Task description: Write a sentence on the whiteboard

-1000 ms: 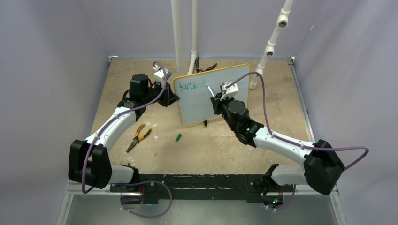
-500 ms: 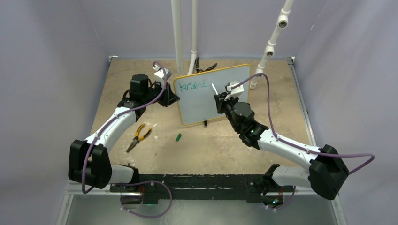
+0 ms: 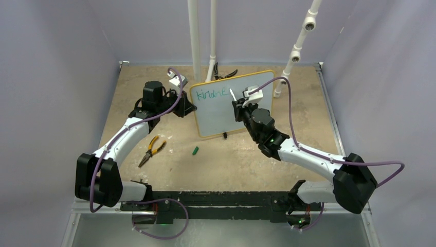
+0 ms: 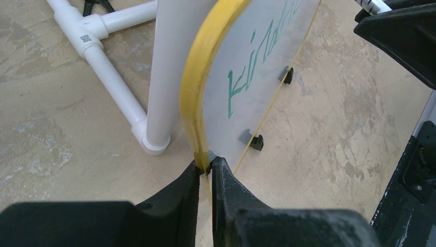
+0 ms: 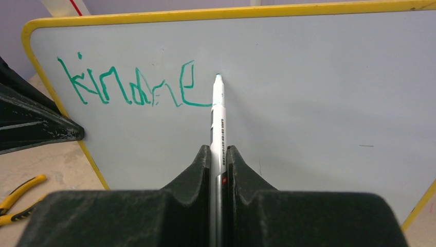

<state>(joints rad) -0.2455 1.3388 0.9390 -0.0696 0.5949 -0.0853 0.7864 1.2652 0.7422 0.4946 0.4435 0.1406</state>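
Left pincer (image 4: 206, 167) clamped on whiteboard (image 4: 203, 67) edge, right pincer (image 5: 218, 152) closed around marker (image 5: 218, 118), its tip ahead at board, just past teal sentence (image 5: 128, 91).

The left arm (image 3: 123, 136) and right arm (image 3: 308, 157) match: white shells on the long links, chunky black housings at the joints. A purple cable (image 3: 289, 105) loops along each. A white camera block (image 3: 253, 93) tops each wrist. The left tool (image 4: 206, 165) and right tool (image 5: 218, 152) have 2 matte black, wedge-shaped fingers each.
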